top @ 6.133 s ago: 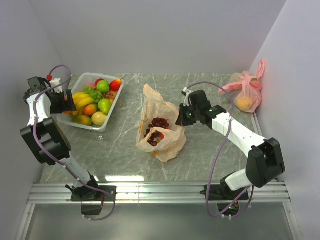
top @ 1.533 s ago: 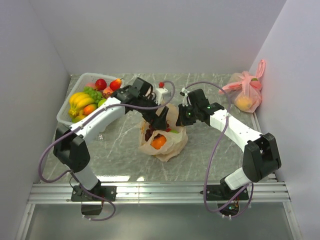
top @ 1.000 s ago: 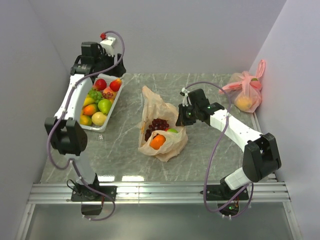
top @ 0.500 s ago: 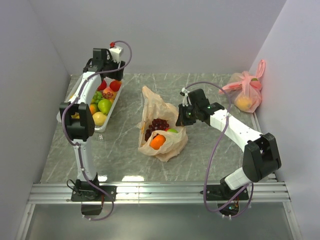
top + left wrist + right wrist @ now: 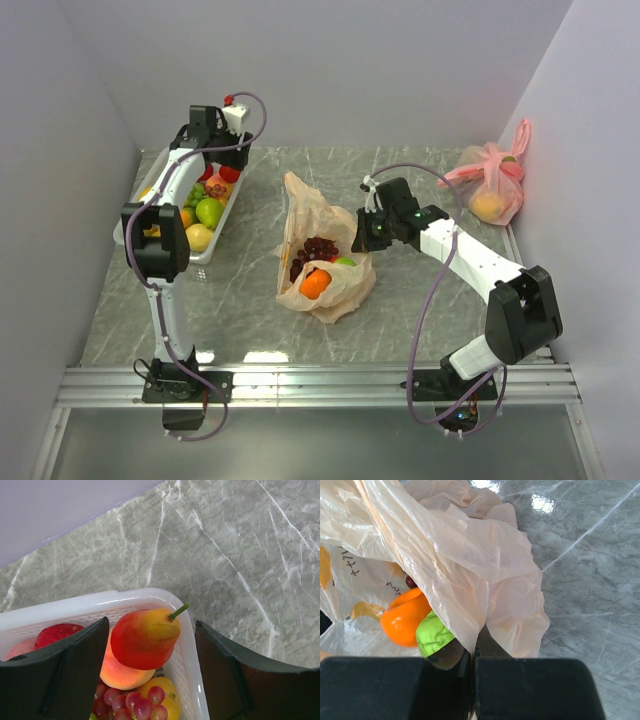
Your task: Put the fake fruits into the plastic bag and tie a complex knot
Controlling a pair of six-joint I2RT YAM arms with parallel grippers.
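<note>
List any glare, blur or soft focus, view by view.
Top external view: a white reflection on the table at its near edge. Right wrist view: similar glare on the marble beyond the plastic bag. Left wrist view: even light, red-yellow fruit sharp.

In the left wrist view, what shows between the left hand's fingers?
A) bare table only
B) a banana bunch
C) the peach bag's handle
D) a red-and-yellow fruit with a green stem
D: the red-and-yellow fruit lies in the white basket, framed by the open left hand.
</note>
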